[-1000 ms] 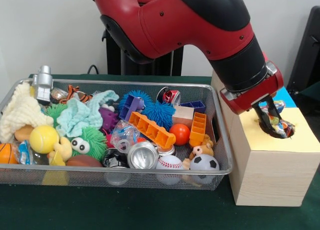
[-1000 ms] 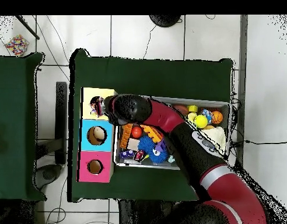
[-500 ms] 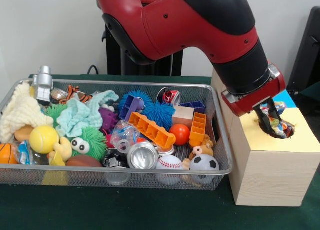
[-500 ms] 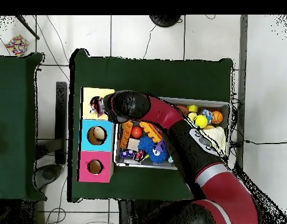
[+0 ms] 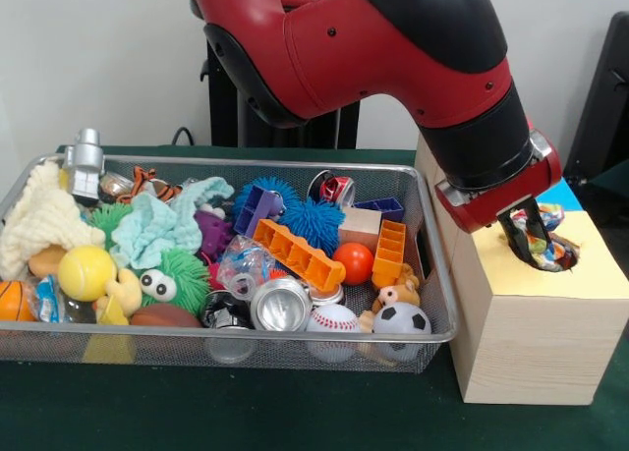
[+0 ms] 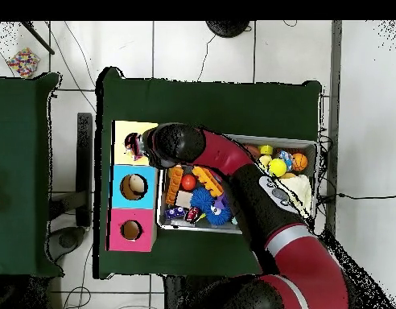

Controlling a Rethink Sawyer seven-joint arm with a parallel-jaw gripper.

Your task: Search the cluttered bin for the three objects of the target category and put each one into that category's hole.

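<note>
At the right of the front view, the gripper hangs over the box with the yellow top, its dark jaws closed on a wad of dotted paper that sits partly down in the hole. The red and black arm comes in from the top centre of the frame and slopes down to the right. In the overhead view the same gripper is at the upper left, over the yellow top, with the blue-topped box and the red-topped box below it in a column. The wire basket fills the left and centre of the front view on the green surface, just beside the box. It is crowded with toys: a yellow ball, a cream cloth, a mint cloth, a crushed can, a baseball and a small soccer ball. No other dotted wad can be made out among them.
</note>
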